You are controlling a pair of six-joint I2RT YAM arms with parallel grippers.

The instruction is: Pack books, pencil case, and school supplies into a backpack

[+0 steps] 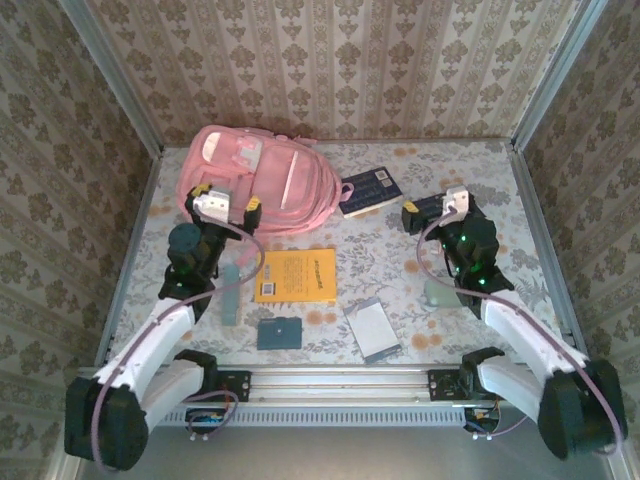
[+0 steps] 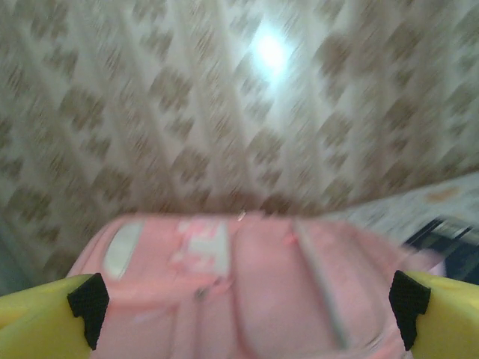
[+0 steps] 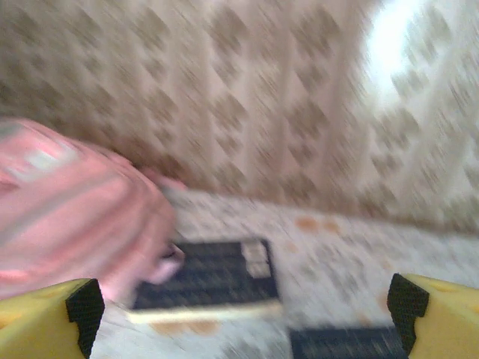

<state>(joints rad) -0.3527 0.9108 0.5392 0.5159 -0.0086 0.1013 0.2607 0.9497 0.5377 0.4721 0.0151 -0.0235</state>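
While your left gripper point(image 2: 247, 308) and right gripper point(image 3: 243, 307) gape empty, the backpack point(image 1: 262, 180) lies flat at the tabletop's point(image 1: 380, 252) far-left corner, books point(image 1: 296, 275) seemingly spaced for single picks.

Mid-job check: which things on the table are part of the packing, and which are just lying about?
For the job: pink backpack; orange-yellow book; navy book beside the backpack; second navy book; dark teal rectangle; silver-framed pale rectangle; pale teal strip.
Just there: flowered table cover; metal rail. Pale green item: cannot tell.
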